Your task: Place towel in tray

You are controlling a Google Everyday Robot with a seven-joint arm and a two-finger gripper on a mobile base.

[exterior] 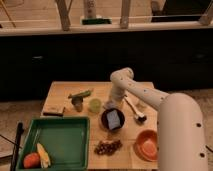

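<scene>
Camera view: we see the white arm (150, 97) reaching down to mid-table, with the green tray (62, 142) well apart, left and nearer the camera. The gripper (111, 102) hangs just behind the dark bowl (103, 121), at a pale wad we take for the towel (108, 105). Whether it is clamped or apart, we cannot tell.

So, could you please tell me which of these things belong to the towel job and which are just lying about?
Job: green tray; pale wad, likely the towel, just behind the dark bowl; hand, low just behind that bowl.
Lying about: grapes; orange bowl; brush; green cup.
</scene>
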